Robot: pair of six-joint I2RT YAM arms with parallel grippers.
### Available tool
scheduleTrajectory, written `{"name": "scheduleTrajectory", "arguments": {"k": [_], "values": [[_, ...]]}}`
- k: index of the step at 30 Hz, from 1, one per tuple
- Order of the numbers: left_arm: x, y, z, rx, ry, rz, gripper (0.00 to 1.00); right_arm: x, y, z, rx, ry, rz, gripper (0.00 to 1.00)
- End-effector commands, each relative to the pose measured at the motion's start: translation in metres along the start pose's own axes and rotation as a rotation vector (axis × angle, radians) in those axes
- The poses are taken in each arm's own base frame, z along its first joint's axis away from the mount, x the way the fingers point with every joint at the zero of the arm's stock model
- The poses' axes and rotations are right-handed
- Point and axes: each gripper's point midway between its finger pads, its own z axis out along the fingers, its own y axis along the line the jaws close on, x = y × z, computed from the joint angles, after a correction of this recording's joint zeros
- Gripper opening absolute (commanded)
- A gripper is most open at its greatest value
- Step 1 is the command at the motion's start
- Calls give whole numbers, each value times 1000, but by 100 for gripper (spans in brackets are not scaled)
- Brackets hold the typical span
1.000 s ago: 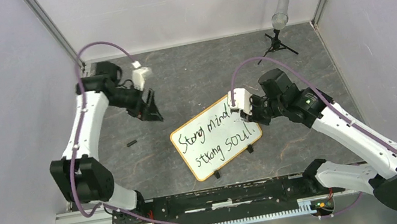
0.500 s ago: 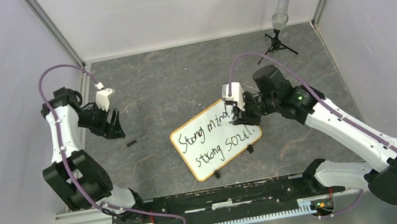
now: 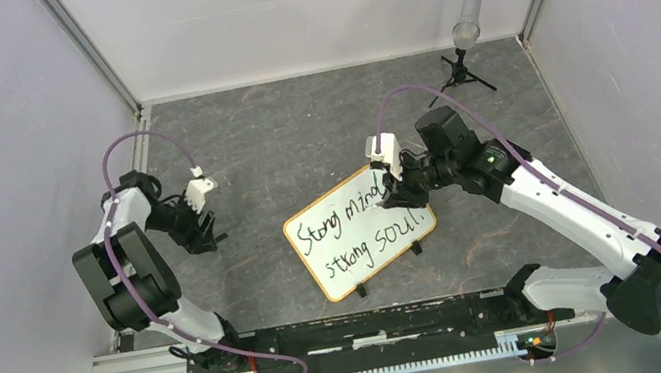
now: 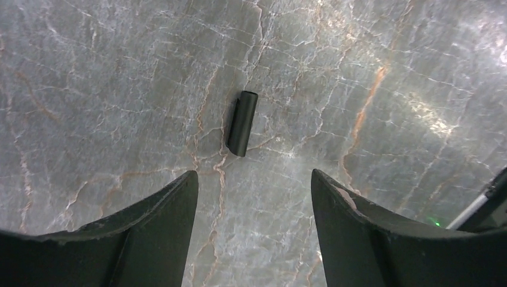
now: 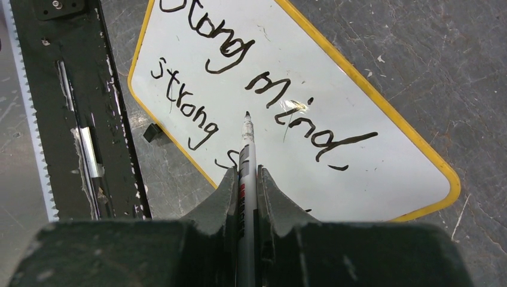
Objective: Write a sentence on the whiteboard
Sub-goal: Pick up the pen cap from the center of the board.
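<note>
The whiteboard (image 3: 360,234) lies tilted on the grey table, with "Stong mind, strong soul." written on it in black. My right gripper (image 3: 397,196) is over its right part, shut on a white marker (image 5: 247,149). The marker's black tip points at the board (image 5: 370,173) between the two written lines. I cannot tell whether the tip touches. My left gripper (image 3: 210,233) is open and low over the table, left of the board. A small black marker cap (image 4: 242,122) lies on the table just beyond its fingertips (image 4: 179,197).
A grey cylinder on a small black tripod (image 3: 468,13) stands at the back right. The black mounting rail (image 3: 360,328) runs along the near edge, close to the board's two black feet. Walls close in the left, back and right sides.
My left arm has swung left and towards the near side, lowering its open gripper over the black cap. My right gripper has shifted slightly left and further over the board, still holding the marker.
</note>
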Motion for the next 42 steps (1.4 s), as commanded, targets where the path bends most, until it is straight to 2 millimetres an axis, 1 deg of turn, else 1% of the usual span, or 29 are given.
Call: {"name": "scheduleTrajectory", "arguments": {"k": [1,7,12,14,19,23,28,30,32,35,37,38,42], "values": [[3,21,17,-46,-10,170,74,-20,-3,-2,-2,-58,-12,0],[18,24,41,-47,43,212,70,-18,-8,2,3,-44,0,0],[28,20,55,-48,84,285,59,-16,-10,3,8,-35,5,0],[28,18,56,-57,79,301,54,-15,-11,3,11,-32,4,0],[31,7,58,-56,89,369,43,-13,-12,4,16,-28,9,0],[33,0,59,-69,113,432,41,-14,-13,4,18,-31,11,0],[34,-2,59,-59,133,441,36,-17,-13,4,13,-37,13,0],[34,-1,59,-55,141,440,33,-18,-14,4,13,-41,12,0],[34,-2,59,-54,146,439,26,-20,-13,3,16,-46,10,0],[27,-8,53,-44,124,418,15,-24,-14,0,21,-60,3,0],[15,-15,42,-39,85,387,5,-28,-14,-2,23,-74,0,0],[6,-19,34,-43,61,372,3,-29,-13,-2,23,-81,-2,0],[-30,-31,-3,-79,-38,325,2,-40,-15,-6,26,-114,-3,0]]}}
